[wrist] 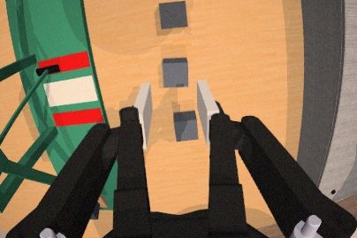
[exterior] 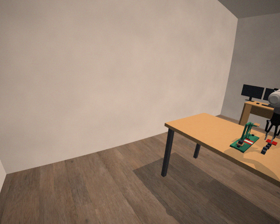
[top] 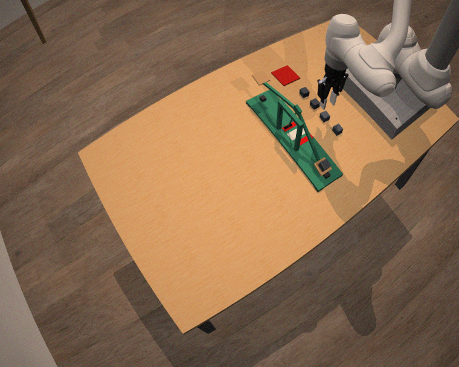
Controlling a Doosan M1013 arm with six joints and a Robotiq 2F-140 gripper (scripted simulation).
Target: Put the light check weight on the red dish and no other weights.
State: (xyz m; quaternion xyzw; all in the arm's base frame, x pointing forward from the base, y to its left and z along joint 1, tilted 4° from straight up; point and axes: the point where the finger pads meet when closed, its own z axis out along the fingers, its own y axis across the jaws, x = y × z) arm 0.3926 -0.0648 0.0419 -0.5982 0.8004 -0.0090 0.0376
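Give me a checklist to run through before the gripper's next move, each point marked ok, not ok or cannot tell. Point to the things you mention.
1. Gripper (top: 327,103) (exterior: 269,140) (wrist: 174,95) open, holding no weight: ok.
2. Red dish (top: 285,75) (exterior: 272,142) free of weights: ok.
3. Dish right side up: cannot tell; it lies flat, but its faces look alike.
4. Both pans loaded for a comparison: not ok; the low pan (top: 317,169) (exterior: 240,144) carries a weight (top: 324,164) (exterior: 240,141), the raised pan (top: 260,78) (exterior: 256,125) none.
5. Pointer (top: 288,127) (wrist: 48,70) over white: not ok; it is over red.
6. Light weight identified: cannot tell; all look alike.
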